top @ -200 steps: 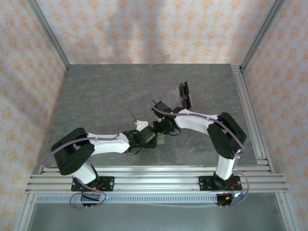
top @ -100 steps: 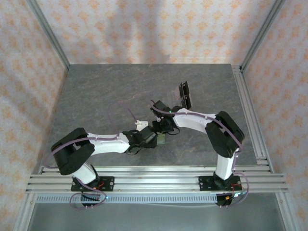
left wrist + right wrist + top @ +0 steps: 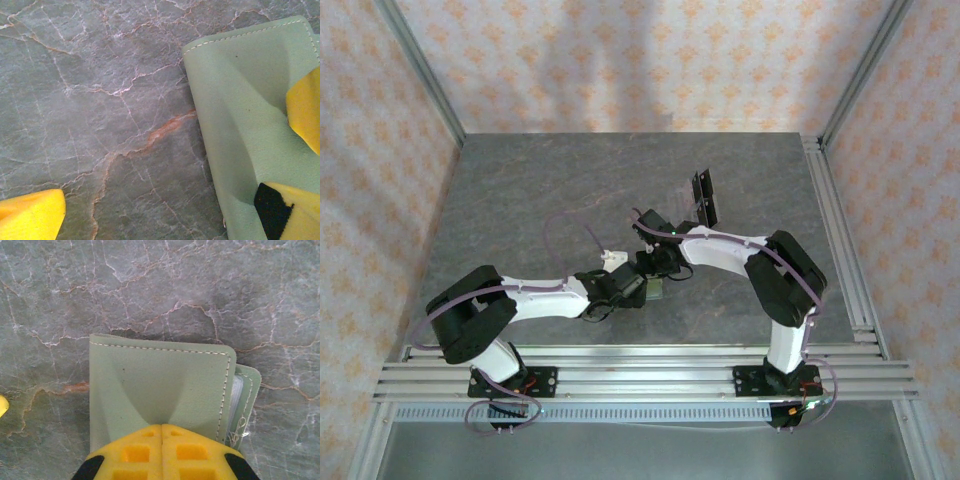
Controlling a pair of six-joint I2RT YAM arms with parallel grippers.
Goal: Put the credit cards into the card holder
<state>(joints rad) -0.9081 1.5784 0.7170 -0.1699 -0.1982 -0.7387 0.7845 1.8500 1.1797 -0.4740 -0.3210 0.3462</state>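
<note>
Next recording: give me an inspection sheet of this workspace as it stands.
Surface: grey veined table.
Job's things: sage-green card holder lies folded at centre; dark credit cards sit farther back, not yet inserted.
Clutter: nothing seen.
Grippers: left gripper open, straddling the holder's edge; right gripper shut, tips on its dented cover.
Cables: purple cable arcs above the table near centre.
Surroundings: patterned walls, aluminium frame rails.

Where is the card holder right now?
In the top view the card holder lies front-centre on the table, where the two arms meet; the right gripper is shut on its cover.
</note>
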